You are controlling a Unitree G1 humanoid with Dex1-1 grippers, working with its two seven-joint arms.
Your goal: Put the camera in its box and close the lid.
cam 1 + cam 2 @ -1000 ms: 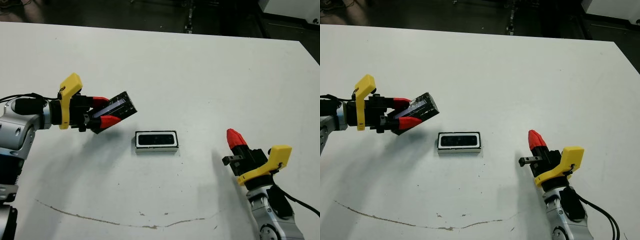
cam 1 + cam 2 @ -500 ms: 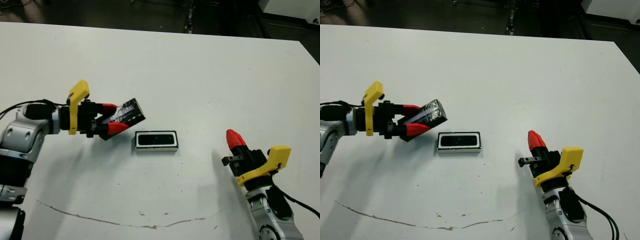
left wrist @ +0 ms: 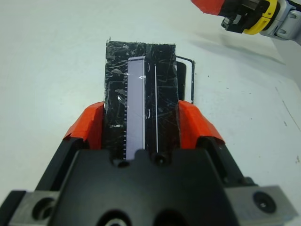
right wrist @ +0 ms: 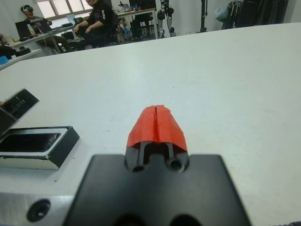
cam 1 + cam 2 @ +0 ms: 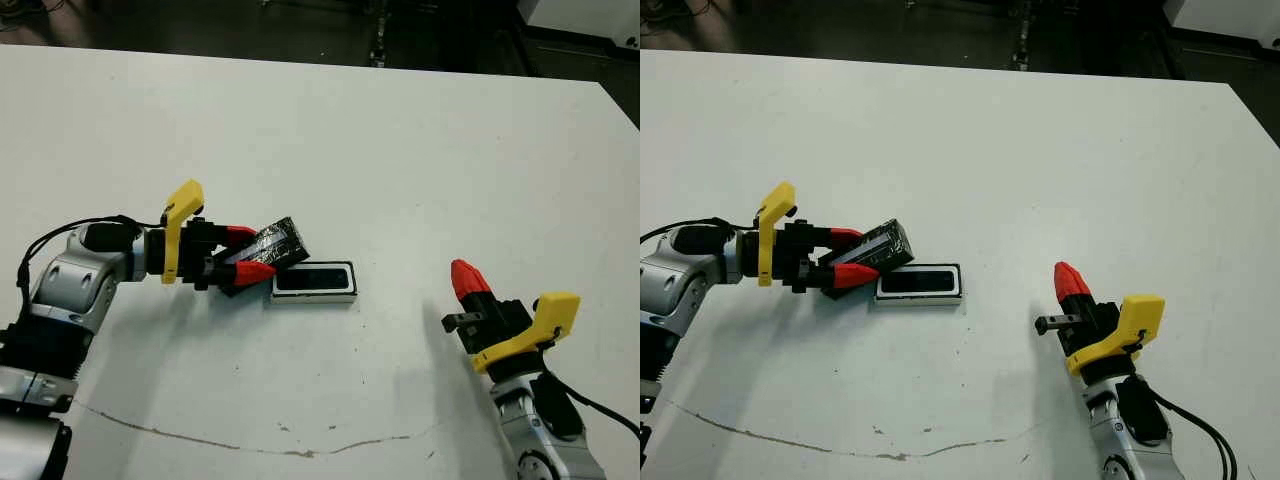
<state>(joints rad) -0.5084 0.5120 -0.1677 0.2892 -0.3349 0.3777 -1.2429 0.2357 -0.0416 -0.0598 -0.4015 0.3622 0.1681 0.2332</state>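
The camera (image 5: 314,279) lies inside the box (image 5: 314,295) on the white table (image 5: 400,150), so only closing remains. The lid (image 5: 272,250) is clamped tilted in the left pincer (image 5: 246,254), its far edge just over the box's left end, likely lining up. The right pincer (image 5: 466,281), pressed closed and empty, waits well apart.

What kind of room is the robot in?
Probably a robot lab or workshop. Beyond the white table, people sit at desks, and what looks like another humanoid robot stands at the back, as far as the view shows.
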